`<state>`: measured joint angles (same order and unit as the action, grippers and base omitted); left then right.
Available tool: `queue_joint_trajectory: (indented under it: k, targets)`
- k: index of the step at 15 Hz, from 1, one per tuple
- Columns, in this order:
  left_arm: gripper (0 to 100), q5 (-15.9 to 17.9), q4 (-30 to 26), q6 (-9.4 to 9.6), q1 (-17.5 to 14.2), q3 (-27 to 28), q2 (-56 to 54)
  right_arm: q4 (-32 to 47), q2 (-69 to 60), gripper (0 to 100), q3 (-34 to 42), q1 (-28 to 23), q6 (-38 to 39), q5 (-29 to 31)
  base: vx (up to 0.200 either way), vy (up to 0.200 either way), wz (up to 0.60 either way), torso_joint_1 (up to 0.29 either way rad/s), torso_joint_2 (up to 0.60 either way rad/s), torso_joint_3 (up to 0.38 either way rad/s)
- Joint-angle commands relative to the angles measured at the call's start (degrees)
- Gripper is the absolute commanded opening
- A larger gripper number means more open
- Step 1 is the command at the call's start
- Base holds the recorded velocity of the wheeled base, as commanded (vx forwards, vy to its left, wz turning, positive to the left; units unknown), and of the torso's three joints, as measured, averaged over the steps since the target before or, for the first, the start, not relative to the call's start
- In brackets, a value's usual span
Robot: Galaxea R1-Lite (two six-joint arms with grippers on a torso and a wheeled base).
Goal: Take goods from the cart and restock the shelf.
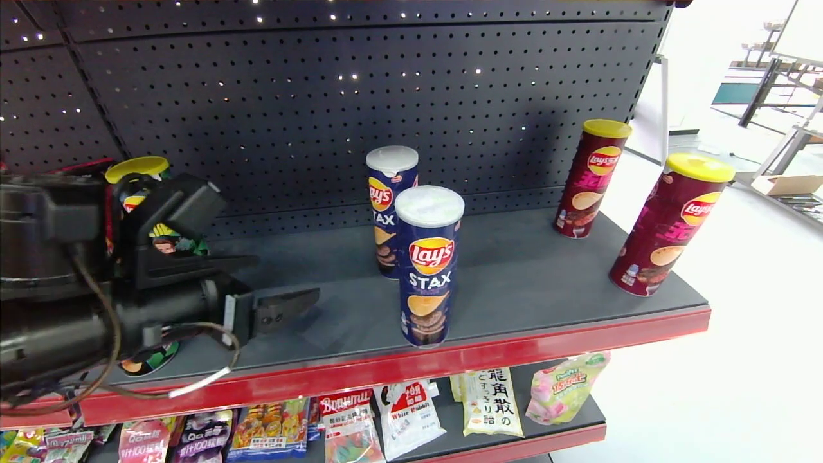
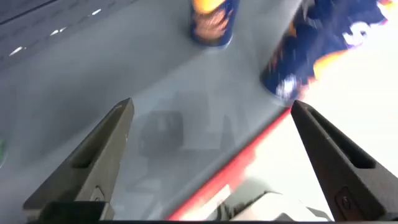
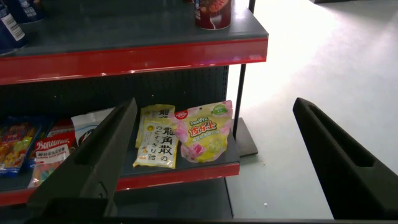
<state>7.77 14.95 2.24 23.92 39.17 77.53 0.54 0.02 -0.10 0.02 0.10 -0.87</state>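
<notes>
Two blue cans (image 1: pixel 429 267) were seen upright on the shelf (image 1: pixel 527 283) (maroon cans (image 1: pixel 670 225) farther right); the left gripper (image 1: pixel 286 280) was held spread beside them, the right gripper (image 3: pixel 214 102) spread too, nothing grasped.

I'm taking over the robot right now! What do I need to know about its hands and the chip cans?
Left hand: open and empty, above the top shelf near its red front edge, beside the front blue can.
Right hand: open and empty, lower down, facing the snack bags on the lower shelf.
Things: the second blue can stands behind the first. The back maroon can and front maroon can stand at the shelf's right end.
Done: the blue and maroon cans upright on the shelf.
Left: probably fetch more goods; wide gaps remain.
</notes>
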Motion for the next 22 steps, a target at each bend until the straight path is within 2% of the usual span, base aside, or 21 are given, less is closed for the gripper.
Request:
queue_joint_trajectory:
  k: [1, 3, 5, 6, 7, 9, 11, 12, 13, 14, 15, 17, 19, 21, 22]
  targets:
    - [100, -0.29, -9.76, 0.04, -2.82, -7.79, -20.40, -0.01, -0.02, 100, 0.01, 0.06, -0.01, -0.01, 0.000, 0.000, 0.00, 0.000, 0.00, 0.000]
    - [100, -1.70, -10.11, -0.13, -3.97, -15.35, -30.60, -0.01, -0.02, 100, 0.01, 0.06, -0.01, -0.01, 0.000, 0.000, 0.00, 0.000, 0.00, 0.000]
    - [100, -8.91, -12.48, -0.22, -7.75, -19.13, -37.45, -0.01, -0.02, 100, 0.01, 0.06, -0.01, -0.01, 0.000, 0.000, 0.00, 0.000, 0.00, 0.000]
    - [100, -10.75, -15.65, -1.80, -9.86, -20.71, -42.82, 0.08, -0.02, 100, 0.01, 0.06, -0.01, -0.01, 0.000, 0.000, 0.00, 0.000, 0.00, 0.000]
    - [100, -10.84, -18.64, -3.21, -10.38, -21.06, -47.47, -0.01, -0.02, 100, 0.01, 0.06, -0.01, -0.01, 0.000, 0.000, 0.00, 0.000, 0.00, 0.000]
    - [100, -11.37, -25.67, -3.47, -10.47, -20.98, -57.41, -0.01, -0.02, 100, 0.01, -0.02, -0.01, -0.01, 0.000, 0.000, 0.00, 0.000, 0.00, 0.000]
    - [100, -14.27, -37.89, -3.39, -11.00, -19.92, -68.04, -0.01, -0.02, 100, 0.01, 0.06, -0.01, -0.01, 0.000, 0.000, 0.00, 0.000, 0.00, 0.000]
    - [100, -14.18, -40.79, -3.56, -10.91, -20.54, -71.38, -0.01, -0.02, 100, 0.01, 0.06, -0.01, -0.01, 0.000, 0.000, 0.00, 0.000, 0.00, 0.000]
    - [100, -14.27, -40.43, -6.02, -10.91, -21.68, -72.17, -0.01, -0.02, 100, 0.01, -0.02, -0.01, -0.01, 0.000, 0.000, 0.00, 0.000, 0.00, 0.000]
    - [100, -14.62, -38.15, -10.15, -10.91, -21.94, -72.08, -0.01, -0.02, 100, 0.01, -0.02, -0.10, -0.01, 0.000, 0.000, 0.00, 0.000, 0.00, 0.000]
    - [100, -15.50, -36.39, -10.42, -11.00, -22.03, -72.08, 0.08, -0.02, 100, -0.08, 0.06, -0.36, -0.10, 0.000, 0.000, 0.00, 0.000, 0.00, 0.000]
    - [100, -18.49, -36.48, -10.33, -11.00, -21.68, -71.82, 0.08, -0.02, 100, -0.08, 0.06, -0.36, -0.19, 0.000, 0.000, 0.00, 0.000, 0.00, 0.000]
    - [100, -19.28, -36.48, -10.15, -11.00, -21.68, -71.38, 0.08, -0.02, 100, -0.08, 0.06, -0.36, -0.19, 0.000, 0.000, 0.30, -0.001, 0.00, 0.001]
    - [100, -19.45, -36.39, -8.66, -11.00, -21.77, -71.03, 0.08, -0.02, 100, -0.08, 0.06, -0.36, -0.19, 0.000, 0.000, 0.60, 0.000, 0.01, 0.002]
    - [100, -19.45, -36.39, -8.57, -11.00, -21.77, -71.03, 0.08, -0.02, 100, -0.08, 0.06, -0.36, -0.19, 0.000, 0.000, 0.60, -0.002, 0.00, 0.002]
